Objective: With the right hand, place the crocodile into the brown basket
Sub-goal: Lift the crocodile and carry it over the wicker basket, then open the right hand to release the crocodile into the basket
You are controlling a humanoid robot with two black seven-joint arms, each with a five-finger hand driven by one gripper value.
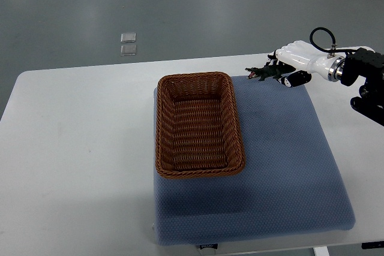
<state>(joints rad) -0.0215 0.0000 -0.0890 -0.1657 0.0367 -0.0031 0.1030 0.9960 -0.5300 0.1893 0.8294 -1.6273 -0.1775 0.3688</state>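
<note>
White desk (78, 136) with a bumpy blue mat (288, 166) on top. Glossy white right hand (299, 58) has its fingers curled round the dark green crocodile (264, 74), whose snout pokes out left. The rectangular woven wicker basket (195, 77) sits down-left of the hand.

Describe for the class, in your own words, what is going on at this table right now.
The robot's right hand, coming in from the right edge, is closed on a small dark toy crocodile over the far right corner of the blue mat. The crocodile's head pokes out toward the brown basket, which sits empty on the mat's left side. The crocodile is not yet in the basket. The left arm is out of view.
</note>
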